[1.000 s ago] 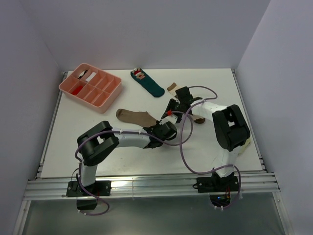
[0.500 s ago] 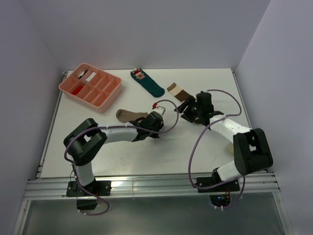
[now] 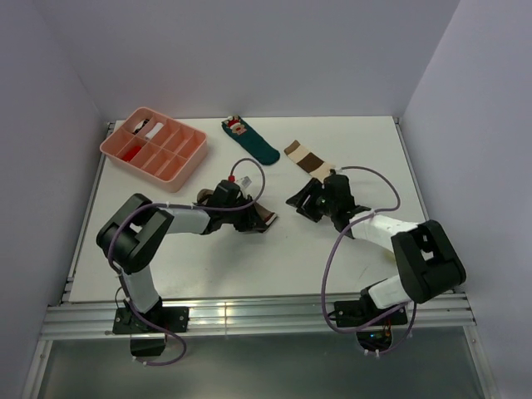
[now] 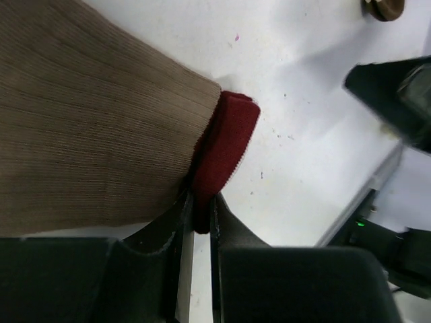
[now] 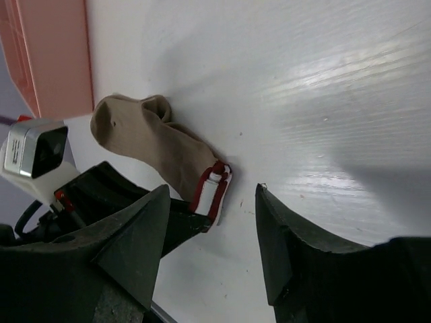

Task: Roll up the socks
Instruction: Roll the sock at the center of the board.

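The plain tan sock [image 3: 263, 218] lies flat at mid-table, and its red-and-white cuff [image 5: 214, 188] points toward my right arm. My left gripper [image 3: 249, 214] is shut on that cuff, which shows dark red [image 4: 225, 148] pinched between the jaws, with the ribbed tan fabric [image 4: 87, 128] spreading beyond. My right gripper [image 3: 301, 199] hovers just right of the cuff, open and holding nothing, its fingers [image 5: 135, 249] framing the cuff from a short distance. The cream sock with brown bands [image 3: 304, 158] lies flat behind the right gripper, apart from both grippers.
A dark teal sock with a red-and-white figure [image 3: 249, 141] lies at the back centre. A pink compartment tray [image 3: 154, 145] stands at the back left, its wall [image 5: 57, 54] also showing in the right wrist view. Cables loop above both wrists.
My left gripper has turned, holding the tan sock by its cuff. My right gripper has come off the banded sock, risen a little, and now faces the cuff.
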`<state>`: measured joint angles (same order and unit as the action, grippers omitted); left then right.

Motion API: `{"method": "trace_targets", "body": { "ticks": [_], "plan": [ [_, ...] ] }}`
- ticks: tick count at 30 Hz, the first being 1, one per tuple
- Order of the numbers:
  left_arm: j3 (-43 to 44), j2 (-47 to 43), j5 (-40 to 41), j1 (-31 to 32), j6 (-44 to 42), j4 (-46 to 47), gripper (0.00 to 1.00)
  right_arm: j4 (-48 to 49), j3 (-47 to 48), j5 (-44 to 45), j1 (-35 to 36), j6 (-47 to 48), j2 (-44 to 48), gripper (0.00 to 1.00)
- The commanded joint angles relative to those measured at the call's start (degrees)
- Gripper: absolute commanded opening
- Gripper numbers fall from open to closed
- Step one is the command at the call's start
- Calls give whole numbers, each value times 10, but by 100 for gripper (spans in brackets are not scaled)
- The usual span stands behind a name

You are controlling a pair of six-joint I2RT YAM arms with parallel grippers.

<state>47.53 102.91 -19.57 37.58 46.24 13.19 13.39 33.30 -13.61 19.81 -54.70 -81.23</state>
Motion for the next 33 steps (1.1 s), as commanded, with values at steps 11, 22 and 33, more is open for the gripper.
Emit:
{"method": "trace_targets", "body": {
  "ticks": [11, 22, 33],
  "plan": [
    [-82, 26, -105, -43, 179, 113, 1, 105, 1, -18, 79, -32, -108, 55],
    [-85, 53, -120, -52, 213, 134, 1, 128, -10, -29, 97, -46, -154, 52],
    [-89, 66, -132, -59, 240, 155, 0, 156, -24, -41, 105, -57, -212, 37]
  ]
}}
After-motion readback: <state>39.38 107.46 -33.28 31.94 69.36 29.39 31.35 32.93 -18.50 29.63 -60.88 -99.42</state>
